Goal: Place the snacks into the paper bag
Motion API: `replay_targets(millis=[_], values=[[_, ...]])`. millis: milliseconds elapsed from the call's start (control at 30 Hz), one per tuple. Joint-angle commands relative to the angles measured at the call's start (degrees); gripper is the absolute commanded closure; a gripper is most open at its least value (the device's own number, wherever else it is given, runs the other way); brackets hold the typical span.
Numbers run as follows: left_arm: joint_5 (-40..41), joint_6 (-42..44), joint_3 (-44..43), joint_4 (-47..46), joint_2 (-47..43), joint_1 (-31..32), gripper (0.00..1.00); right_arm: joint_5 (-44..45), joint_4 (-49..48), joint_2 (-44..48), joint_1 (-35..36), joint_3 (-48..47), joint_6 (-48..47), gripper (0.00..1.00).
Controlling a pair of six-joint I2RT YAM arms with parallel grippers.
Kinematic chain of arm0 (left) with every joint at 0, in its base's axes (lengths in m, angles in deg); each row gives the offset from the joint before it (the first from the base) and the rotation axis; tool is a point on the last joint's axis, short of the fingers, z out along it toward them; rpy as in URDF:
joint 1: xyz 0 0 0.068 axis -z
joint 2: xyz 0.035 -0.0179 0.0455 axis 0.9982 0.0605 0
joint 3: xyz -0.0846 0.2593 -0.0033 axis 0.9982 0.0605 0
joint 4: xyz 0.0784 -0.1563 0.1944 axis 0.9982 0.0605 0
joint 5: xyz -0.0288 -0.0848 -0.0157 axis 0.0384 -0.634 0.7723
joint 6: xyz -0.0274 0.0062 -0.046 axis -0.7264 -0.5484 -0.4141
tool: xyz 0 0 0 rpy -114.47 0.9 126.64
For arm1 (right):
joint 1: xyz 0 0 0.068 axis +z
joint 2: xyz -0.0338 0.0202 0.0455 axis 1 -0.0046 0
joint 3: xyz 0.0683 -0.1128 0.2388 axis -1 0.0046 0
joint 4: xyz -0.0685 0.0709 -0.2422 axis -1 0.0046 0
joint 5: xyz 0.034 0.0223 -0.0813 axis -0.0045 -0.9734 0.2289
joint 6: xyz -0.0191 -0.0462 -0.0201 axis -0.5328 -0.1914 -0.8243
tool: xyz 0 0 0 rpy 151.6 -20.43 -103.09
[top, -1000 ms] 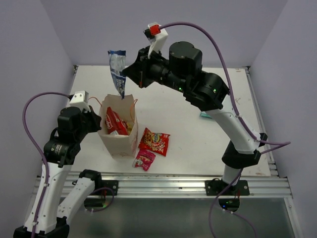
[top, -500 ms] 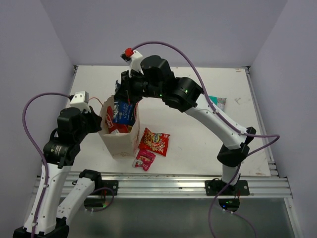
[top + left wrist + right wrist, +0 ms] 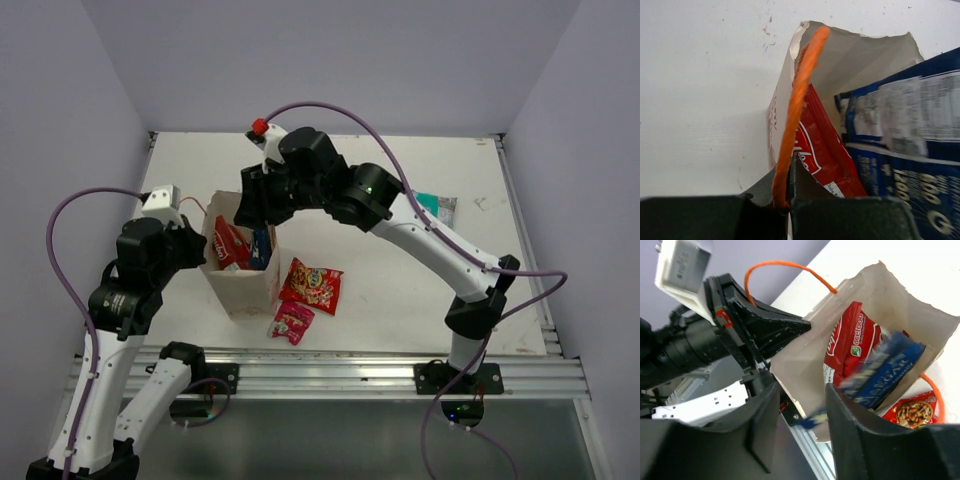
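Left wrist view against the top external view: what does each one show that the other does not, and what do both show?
Only the left wrist view shows the left gripper pinching the orange handle, and the print on the dark blue packet. Only the top external view shows the medium red packet and small pink packet on the table beside the paper bag, and the teal-and-white packet far right. Both show the red-and-white chip bag and the dark blue packet inside the paper bag.

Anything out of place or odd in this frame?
Nothing spilled or damaged. The dark blue packet leans askew in the paper bag against the red-and-white chip bag, blurred as if mid-drop. The left gripper pinches the bag's rim and orange handle.
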Motion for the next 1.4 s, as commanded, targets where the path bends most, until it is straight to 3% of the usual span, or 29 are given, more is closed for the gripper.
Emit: replay_targets(millis=[0,33,133,200,300,333,533,700,967,1300,1333,1367], values=[[-0.68,0.19,0.26,-2.14,-0.25,0.68,1.00,0.31,-0.43,2.42,0.15,-3.57,-0.73,0.53],[-0.68,0.19,0.26,-2.14,-0.16,0.77,1.00,2.41,0.10,2.51,0.15,-5.75,-1.35,0.39],[-0.68,0.28,0.17,-2.14,-0.07,1.04,1.00,10.91,3.09,4.35,-0.12,-7.53,-5.21,0.18],[-0.68,0.19,0.35,-2.14,-0.07,1.04,1.00,13.05,3.97,7.95,-2.99,-5.00,-5.58,0.17],[-0.77,0.19,0.44,-2.32,-0.07,1.12,1.00,12.18,0.65,15.06,-9.16,8.42,-4.26,0.17],[-0.86,0.19,0.35,-2.32,-0.07,1.21,1.00,12.79,-0.85,16.99,-9.78,17.34,-4.34,0.16],[-0.68,0.28,0.35,-2.14,0.10,1.30,1.00,14.04,-10.25,26.75,-10.14,49.08,0.31,0.15],[-1.03,0.19,0.26,-2.23,0.63,1.74,1.00,10.43,-22.99,27.12,-10.22,66.35,4.96,0.16],[-0.68,0.54,-0.18,-1.62,0.81,2.35,1.00,9.37,-32.76,18.79,-10.14,69.81,3.92,0.16],[1.07,1.24,-1.32,-1.00,0.63,2.44,1.00,8.14,-35.14,6.39,-10.14,65.51,3.57,0.16],[1.34,1.33,-1.41,-0.83,0.63,2.44,1.00,8.14,-34.36,5.86,-10.22,65.24,3.39,0.16],[1.60,1.42,-1.41,-0.82,0.55,2.44,1.00,8.40,-33.04,4.98,-10.22,64.98,2.78,0.25]])
